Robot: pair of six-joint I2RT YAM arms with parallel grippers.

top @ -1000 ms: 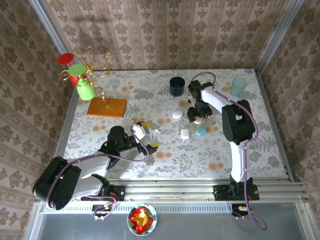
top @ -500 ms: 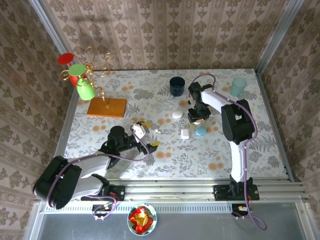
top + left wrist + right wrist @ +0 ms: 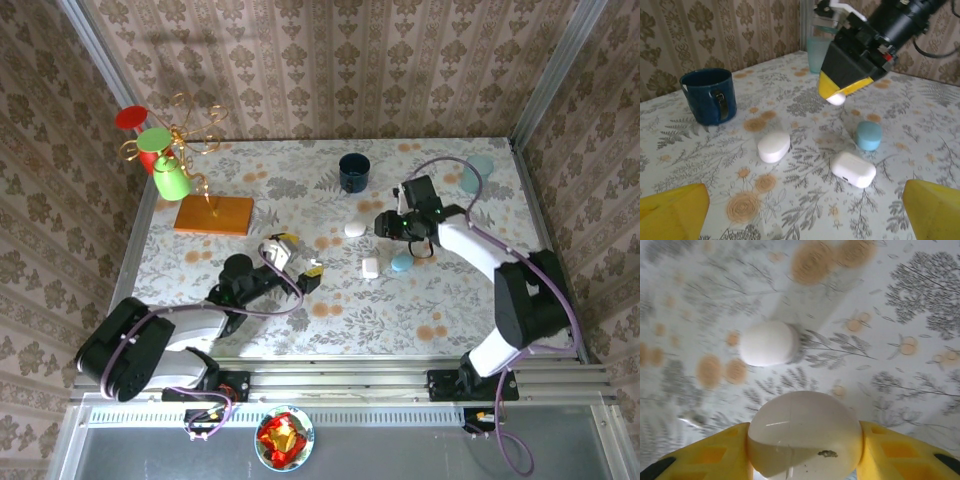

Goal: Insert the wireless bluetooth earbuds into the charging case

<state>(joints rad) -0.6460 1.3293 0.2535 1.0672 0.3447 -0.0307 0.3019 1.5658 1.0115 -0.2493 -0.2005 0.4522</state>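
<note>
My right gripper (image 3: 386, 224) (image 3: 805, 452) is shut on a round white charging case (image 3: 805, 435), held a little above the table; in the left wrist view that case (image 3: 836, 98) shows between the yellow fingers. On the table lie a white oval case (image 3: 355, 229) (image 3: 773, 147) (image 3: 769, 343), a white boxy case (image 3: 370, 268) (image 3: 853, 169) and a light blue case (image 3: 402, 263) (image 3: 869, 135). My left gripper (image 3: 298, 258) (image 3: 805, 212) stands open and empty, low over the table, facing these cases. A small white earbud lies on the table near my left gripper.
A dark blue mug (image 3: 352, 172) (image 3: 707, 95) stands at the back middle and a teal cup (image 3: 480, 168) (image 3: 817, 50) at the back right. A wire mug tree on a wooden base (image 3: 213, 215) holds green and red cups at the back left.
My right gripper has closed on the round white case and raised it while that arm's elbow swung out to the right. My left gripper has shifted slightly forward and stayed open.
</note>
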